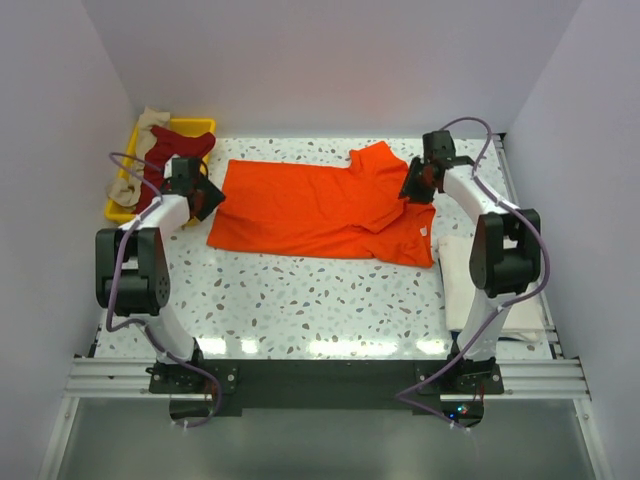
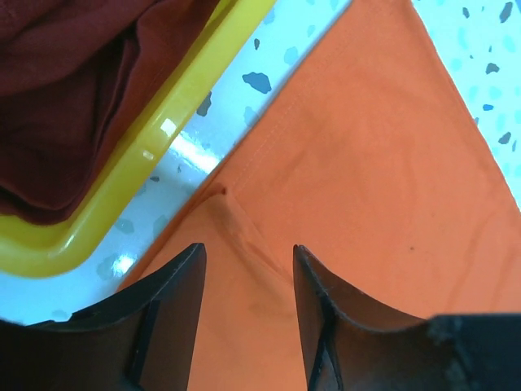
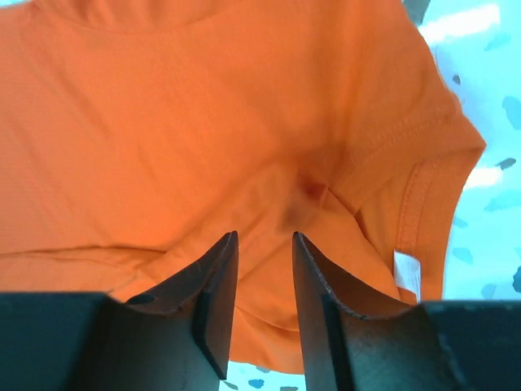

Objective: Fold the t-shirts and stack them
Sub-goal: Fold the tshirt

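1. Orange t-shirt [image 1: 320, 205]: spread flat mid-table [image 1: 330, 300], hem to the left, collar to the right. A small white tag [image 3: 407, 273] sits at the collar.
2. Left gripper [image 2: 248, 252]: low over the shirt's left hem edge, just beside the yellow tray [image 2: 146, 147]. Its fingers [image 2: 183, 277] stand wide apart over a small raised crease of cloth, clamping nothing.
3. Right gripper [image 3: 264, 240]: over the collar and shoulder area. Its fingers [image 3: 313, 269] are narrowly parted, with puckered cloth just beyond the tips, not pinched.
4. Tray contents: a dark red shirt [image 1: 175, 148] and a beige shirt [image 1: 150, 120], both draped over the rim.
5. Cream-white shirt [image 1: 460, 285]: lies at the table's right edge, beside the right arm.
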Controlling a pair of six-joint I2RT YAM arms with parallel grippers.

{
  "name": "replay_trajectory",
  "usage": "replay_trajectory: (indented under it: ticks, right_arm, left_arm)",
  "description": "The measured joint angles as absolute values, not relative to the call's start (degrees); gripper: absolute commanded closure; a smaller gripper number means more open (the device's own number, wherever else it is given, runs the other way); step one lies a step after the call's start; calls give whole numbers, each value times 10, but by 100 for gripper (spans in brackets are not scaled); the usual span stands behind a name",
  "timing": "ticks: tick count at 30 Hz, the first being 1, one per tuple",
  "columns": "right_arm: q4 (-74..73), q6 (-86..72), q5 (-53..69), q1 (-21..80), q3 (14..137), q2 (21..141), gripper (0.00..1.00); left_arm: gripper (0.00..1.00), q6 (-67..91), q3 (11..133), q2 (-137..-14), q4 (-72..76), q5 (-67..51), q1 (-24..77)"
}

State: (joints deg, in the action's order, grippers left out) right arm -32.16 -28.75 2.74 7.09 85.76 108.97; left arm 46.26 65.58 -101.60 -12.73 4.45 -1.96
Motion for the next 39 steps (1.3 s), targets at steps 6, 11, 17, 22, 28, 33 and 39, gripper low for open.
replay_trajectory:
  ticks: [6, 11, 17, 22, 28, 33, 39]
  right_arm:
    - [-323, -280, 28, 71, 893, 1100, 47]
    - [-306, -283, 31, 80, 825, 1053, 40]
    - [-265, -298, 50, 118, 749, 1034, 41]
    - [-231, -317, 68, 134, 729, 1049, 40]
    - [-192, -336, 72, 139, 726, 1077, 33]
    - [-170, -352, 75, 147, 725, 1098, 33]
    - [-158, -366, 82, 157, 730, 1114, 33]
  left_arm:
    - [47, 461, 599, -926, -112, 32, -20]
    - [48, 475, 526, -845, -96, 27, -20]
    - [49, 485, 467, -830, -76, 15, -20]
    - [50, 490, 441, -830, -57, 6, -19]
    - [50, 495, 433, -835, -44, -8, -18]
    - [50, 495, 433, -835, -40, -11, -18]
    - [50, 495, 433, -835, -40, -11, -18]
